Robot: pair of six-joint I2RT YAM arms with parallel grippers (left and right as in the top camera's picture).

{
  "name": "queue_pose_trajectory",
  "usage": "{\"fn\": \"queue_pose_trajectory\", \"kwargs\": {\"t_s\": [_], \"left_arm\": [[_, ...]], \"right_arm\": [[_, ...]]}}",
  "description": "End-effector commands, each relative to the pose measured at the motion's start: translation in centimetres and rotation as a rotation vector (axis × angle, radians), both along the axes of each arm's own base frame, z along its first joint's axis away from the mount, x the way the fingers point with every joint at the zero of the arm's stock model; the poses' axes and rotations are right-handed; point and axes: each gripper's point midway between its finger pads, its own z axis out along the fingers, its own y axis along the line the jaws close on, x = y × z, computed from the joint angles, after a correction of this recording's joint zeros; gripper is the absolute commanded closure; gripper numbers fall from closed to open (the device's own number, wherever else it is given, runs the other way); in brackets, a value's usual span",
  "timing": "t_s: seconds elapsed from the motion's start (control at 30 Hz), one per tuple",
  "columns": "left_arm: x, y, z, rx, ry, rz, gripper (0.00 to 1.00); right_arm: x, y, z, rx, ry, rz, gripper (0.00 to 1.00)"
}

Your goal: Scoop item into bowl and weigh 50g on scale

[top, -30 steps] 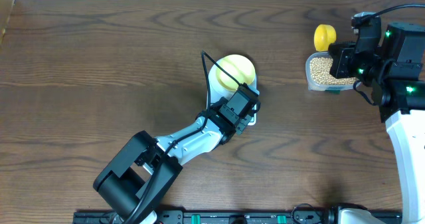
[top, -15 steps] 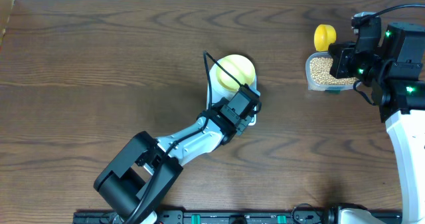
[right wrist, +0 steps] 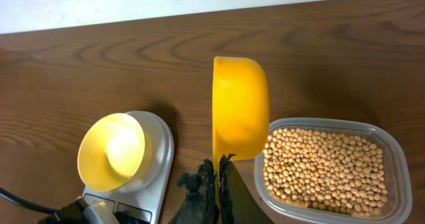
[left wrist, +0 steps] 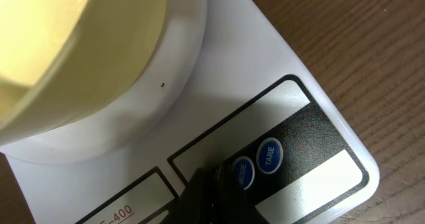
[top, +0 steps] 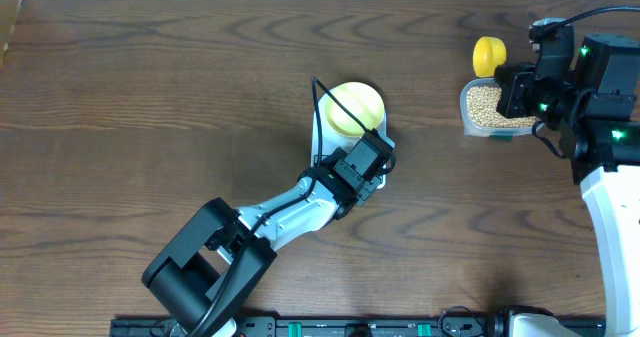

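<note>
The pale yellow bowl [top: 357, 108] sits empty on the white scale [top: 378, 137] at mid table; both also show in the right wrist view, bowl [right wrist: 111, 151] and scale [right wrist: 159, 164]. My left gripper [top: 372, 173] is shut, its tip down on the scale's front panel beside the blue buttons [left wrist: 257, 164]; the bowl's rim [left wrist: 80, 58] fills the upper left of that view. My right gripper [right wrist: 218, 177] is shut on the handle of the bright yellow scoop [right wrist: 239, 108], held on edge beside the clear container of tan beans [right wrist: 325, 167], also seen overhead [top: 487, 104].
The scoop's cup [top: 488, 53] sits above the container's far edge in the overhead view. The right arm's body [top: 600, 87] stands at the right edge. A black rail [top: 330, 327] runs along the table's front. Dark wood table [top: 150, 97] lies bare to the left.
My left gripper has shifted slightly toward the scale's front panel. The right arm, scoop and container have not moved.
</note>
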Motion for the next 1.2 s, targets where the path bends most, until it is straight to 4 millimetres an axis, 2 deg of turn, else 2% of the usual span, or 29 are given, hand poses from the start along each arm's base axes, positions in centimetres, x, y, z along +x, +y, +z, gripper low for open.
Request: {"fn": "queue_pose_trajectory", "kwargs": {"t_s": [0.0,0.4,0.5,0.67,0.8,1.17], "left_arm": [[-2.5,2.2,-5.4,0.111,0.129,-0.019,0.92],[-2.6,2.7,-5.5,0.114,0.143,0.005,0.93],[-2.2,2.3,-4.1,0.075,0.121,0.028,0.92],[-1.2,1.3,0.0,-0.019,0.047,0.051,0.93],[-0.9,1.0,2.2,-0.061,0.006,0.049,0.93],[-0.8,0.9,2.7,-0.084,0.004,0.073,0.92]], "right_arm": [[0.2,-0.2,0.7,-0.016,-0.022,0.007,0.99],[0.2,-0.2,0.7,-0.016,-0.021,0.007,0.99],[0.2,-0.2,0.7,-0.016,-0.022,0.007,0.99],[0.2,-0.2,0.7,-0.016,-0.022,0.007,0.99],[0.2,-0.2,0.7,-0.016,-0.022,0.007,0.99],[0.2,-0.2,0.7,-0.016,-0.021,0.007,0.99]]}}
